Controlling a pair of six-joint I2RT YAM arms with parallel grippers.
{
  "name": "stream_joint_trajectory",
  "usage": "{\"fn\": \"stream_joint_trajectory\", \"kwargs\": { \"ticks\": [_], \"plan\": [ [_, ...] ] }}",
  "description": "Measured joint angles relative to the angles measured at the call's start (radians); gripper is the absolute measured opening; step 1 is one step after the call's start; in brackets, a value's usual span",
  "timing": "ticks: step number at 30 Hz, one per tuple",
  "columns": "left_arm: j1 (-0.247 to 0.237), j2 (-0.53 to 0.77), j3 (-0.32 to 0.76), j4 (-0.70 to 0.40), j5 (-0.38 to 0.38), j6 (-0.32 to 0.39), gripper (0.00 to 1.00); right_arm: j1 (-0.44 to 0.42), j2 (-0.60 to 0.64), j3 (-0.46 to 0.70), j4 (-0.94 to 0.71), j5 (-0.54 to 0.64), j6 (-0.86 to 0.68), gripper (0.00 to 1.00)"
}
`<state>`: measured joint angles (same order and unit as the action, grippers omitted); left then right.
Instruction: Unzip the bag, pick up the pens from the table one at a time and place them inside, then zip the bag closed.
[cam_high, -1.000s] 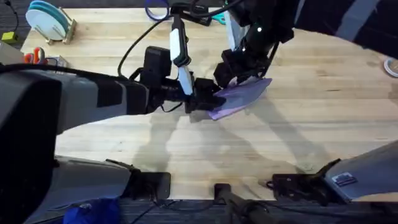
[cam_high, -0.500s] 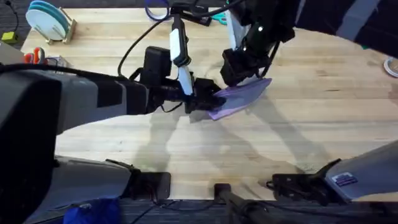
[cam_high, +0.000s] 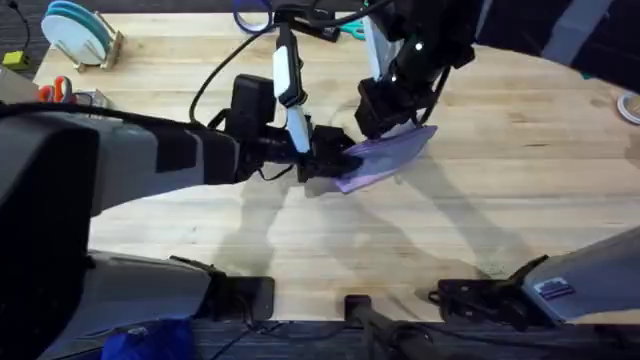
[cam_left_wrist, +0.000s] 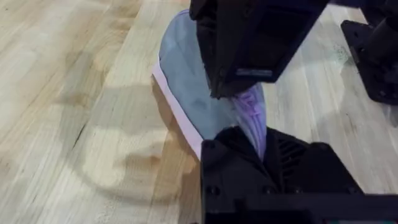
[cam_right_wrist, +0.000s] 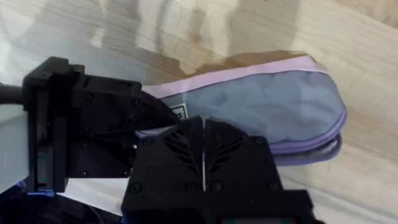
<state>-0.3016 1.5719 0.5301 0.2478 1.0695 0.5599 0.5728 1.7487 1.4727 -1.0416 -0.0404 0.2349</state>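
The bag (cam_high: 385, 157) lies on the table (cam_high: 480, 200) near the middle, slightly toward the far side, its left end lifted off the wood. The left gripper (cam_high: 338, 160) reaches in from the left and is clamped on that left end; in the left wrist view the purple fabric (cam_left_wrist: 249, 115) is pinched between its black fingers. The right gripper (cam_high: 385, 118) comes down from the far side onto the bag's upper edge; in the right wrist view its fingers (cam_right_wrist: 205, 155) are pressed together with barely a slit between them, over the zipper edge, though whether they hold the zipper pull cannot be told. The two grippers sit just beside each other, and the right gripper's body hides the middle of the bag from the left wrist camera. A small pale label (cam_right_wrist: 181, 112) shows on the bag next to the left gripper. The left arm, large and dark under the overhead camera, covers the near-left table. Well apart at the far-left corner stand a rack of blue plates (cam_high: 80, 35) and orange-handled scissors (cam_high: 60, 90); a teal item (cam_high: 352, 30) lies at the far edge behind the right arm.
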Motion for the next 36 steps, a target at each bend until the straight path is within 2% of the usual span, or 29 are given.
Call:
{"fn": "stream_joint_trajectory", "kwargs": {
  "ticks": [12, 31, 36],
  "plan": [
    [0.000, 0.000, 0.000, 0.001, 0.000, 0.000, 0.042, 0.001, -0.104, 0.017, -0.007, 0.003, -0.008, 0.031],
    [0.000, 0.000, 0.000, 0.001, 0.000, 0.000, 0.042, 0.001, -0.106, 0.022, -0.047, 0.003, -0.011, 0.030],
    [0.000, 0.000, 0.000, 0.001, 0.000, 0.000, 0.042, 0.001, -0.106, 0.078, -0.119, 0.003, 0.005, 0.041]
  ]
}}
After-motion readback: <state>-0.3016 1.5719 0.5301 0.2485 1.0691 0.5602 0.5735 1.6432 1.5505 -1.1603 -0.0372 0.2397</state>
